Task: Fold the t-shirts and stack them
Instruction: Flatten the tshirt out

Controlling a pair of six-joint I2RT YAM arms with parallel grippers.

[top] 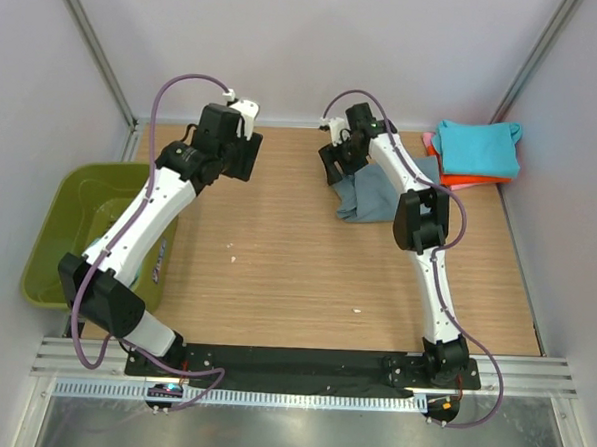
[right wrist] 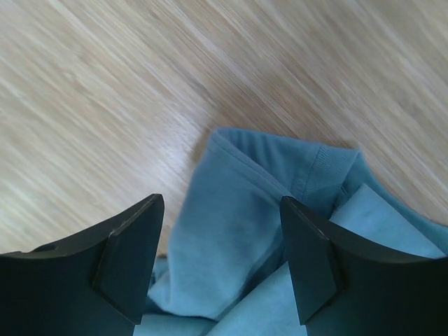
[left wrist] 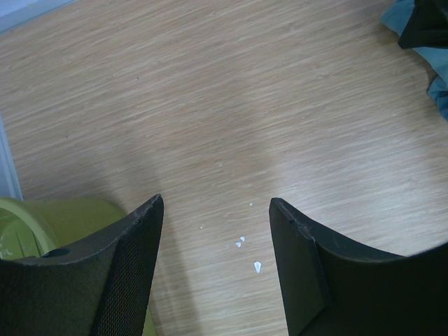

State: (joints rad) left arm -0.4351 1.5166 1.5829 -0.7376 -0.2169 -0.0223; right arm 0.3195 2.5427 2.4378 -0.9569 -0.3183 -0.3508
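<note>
A slate blue-grey t-shirt lies bunched on the wooden table at the back, partly under my right arm. In the right wrist view it fills the space below my open right gripper, which is closing on it. A folded turquoise t-shirt tops a stack at the back right, with an orange one and a pink edge beneath. My left gripper is open and empty above bare table, left of the blue-grey shirt.
An olive-green plastic tub stands at the table's left edge; its rim shows in the left wrist view. Small white flecks lie on the wood. White walls enclose the table.
</note>
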